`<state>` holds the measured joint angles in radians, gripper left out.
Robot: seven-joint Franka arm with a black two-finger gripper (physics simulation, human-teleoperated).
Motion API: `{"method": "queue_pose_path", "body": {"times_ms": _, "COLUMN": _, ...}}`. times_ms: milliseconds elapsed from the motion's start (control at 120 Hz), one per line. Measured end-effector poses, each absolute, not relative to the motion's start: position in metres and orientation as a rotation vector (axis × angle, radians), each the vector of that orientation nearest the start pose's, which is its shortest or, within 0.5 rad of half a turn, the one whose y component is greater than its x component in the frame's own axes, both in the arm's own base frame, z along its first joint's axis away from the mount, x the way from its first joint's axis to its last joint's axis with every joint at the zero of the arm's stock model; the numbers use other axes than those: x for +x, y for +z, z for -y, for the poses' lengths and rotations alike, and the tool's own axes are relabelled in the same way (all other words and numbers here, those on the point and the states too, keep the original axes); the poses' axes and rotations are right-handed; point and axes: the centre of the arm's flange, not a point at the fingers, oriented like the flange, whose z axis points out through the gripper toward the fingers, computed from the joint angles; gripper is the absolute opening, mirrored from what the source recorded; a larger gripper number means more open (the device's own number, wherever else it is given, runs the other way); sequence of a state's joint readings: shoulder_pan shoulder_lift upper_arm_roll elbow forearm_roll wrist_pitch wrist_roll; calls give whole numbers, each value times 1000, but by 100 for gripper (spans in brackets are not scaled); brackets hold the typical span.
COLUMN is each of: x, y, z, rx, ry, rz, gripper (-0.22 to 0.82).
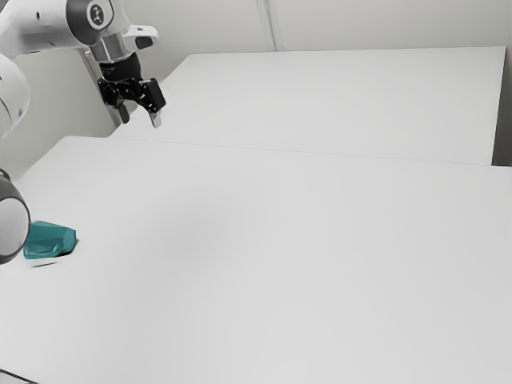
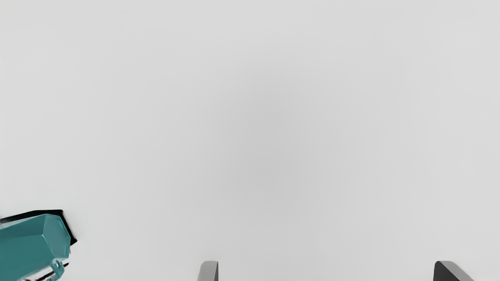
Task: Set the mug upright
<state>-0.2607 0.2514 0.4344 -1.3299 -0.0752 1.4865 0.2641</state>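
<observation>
The mug [image 1: 50, 240] was found lying on its side on the white tabletop [image 1: 280, 264], near the exterior view's left edge, in the part nearer that camera. Its body was teal, smooth and faceted, with flat panels meeting at crisp angles and pale highlights along the ridges. In the wrist view its angular end faced toward the area in front of the fingers, and a small pierced teal piece [image 2: 57, 267] projected at its side; the full form of that piece could not be determined. A hard-edged black shadow [image 2: 49, 212] bordered the mug.

The gripper [image 1: 140, 117] was black, with paler fingertips. It hung above the tabletop, well apart from the mug. Its jaws stood wide apart, with white tabletop visible between them, and the mug lay outside that gap.

The arm [image 1: 48, 26] was white with dark grey joint sections. One rounded link [image 1: 11, 228] appeared directly against the mug's outline in the exterior view; contact could not be established.

The tabletop was smooth and pale, with soft grey shading. A thin seam [image 1: 264, 150] ran across it, and a second white surface [image 1: 344, 96] extended beyond. The wall [image 1: 392, 24] behind was plain and light grey, crossed by a narrow upright strip [image 1: 270, 26]. A dark area [image 1: 502, 128] stood at the exterior view's right edge.

A round dark badge [image 1: 97, 14] on the arm carried a light emblem, too small to identify.
</observation>
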Motion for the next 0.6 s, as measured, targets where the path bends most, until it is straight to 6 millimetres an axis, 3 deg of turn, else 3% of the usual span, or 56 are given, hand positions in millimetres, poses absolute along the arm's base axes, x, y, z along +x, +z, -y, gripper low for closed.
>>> {"method": "queue_pose_path", "body": {"times_ms": 167, "x": 609, "y": 593, "z": -70, "rx": -3108, "ry": 131, "rz": -137, "gripper": 60}}
{"method": "queue_pose_path", "body": {"times_ms": 258, "x": 606, "y": 579, "z": -85, "rx": -3098, "ry": 175, "rz": -55, "gripper": 60}}
{"method": "queue_pose_path", "body": {"times_ms": 308, "x": 604, "y": 568, "z": -108, "rx": -3097, "ry": 202, "rz": 16, "gripper": 60}}
{"method": "queue_pose_path", "body": {"times_ms": 458, "x": 597, "y": 507, "z": -214, "rx": -3146, "ry": 313, "rz": 280, "gripper": 60}}
{"method": "queue_pose_path", "body": {"times_ms": 600, "x": 586, "y": 457, "z": -280, "rx": -3216, "ry": 369, "rz": 395, "gripper": 60}}
